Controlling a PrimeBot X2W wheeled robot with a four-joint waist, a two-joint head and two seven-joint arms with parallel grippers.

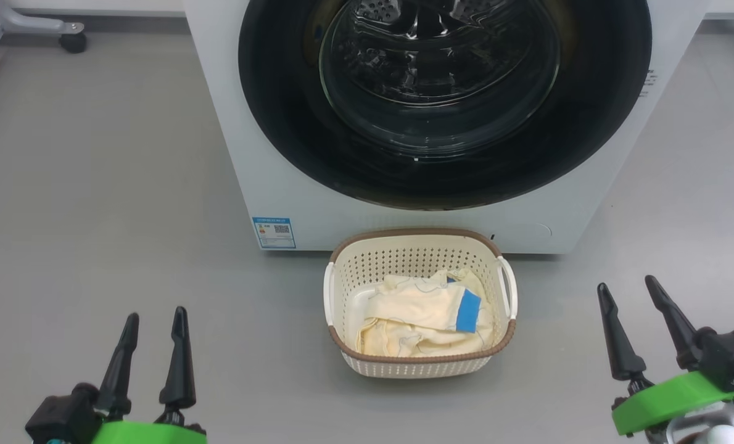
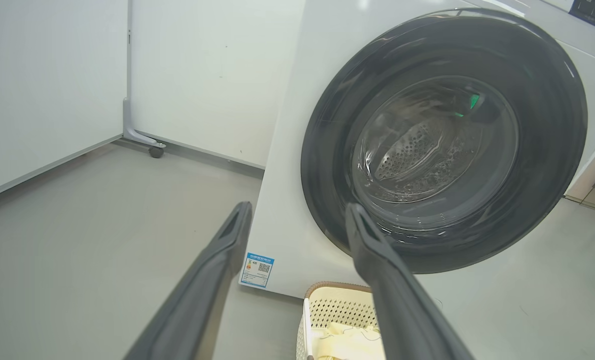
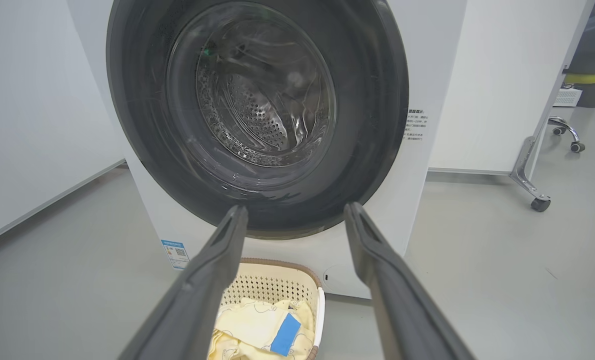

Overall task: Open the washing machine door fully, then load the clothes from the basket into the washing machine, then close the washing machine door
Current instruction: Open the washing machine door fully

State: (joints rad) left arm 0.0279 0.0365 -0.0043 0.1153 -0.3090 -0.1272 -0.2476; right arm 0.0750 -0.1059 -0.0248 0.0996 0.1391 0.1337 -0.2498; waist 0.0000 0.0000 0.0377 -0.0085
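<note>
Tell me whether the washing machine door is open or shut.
Shut: the washing machine door lies flush against the washing machine, its glass over the drum.

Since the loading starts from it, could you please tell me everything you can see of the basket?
The basket is a small cream-white perforated plastic tub, rounded-rectangular, with a brown rim and two white side handles. It stands upright on the grey floor close before the washing machine, holding the cream-yellow clothes.
</note>
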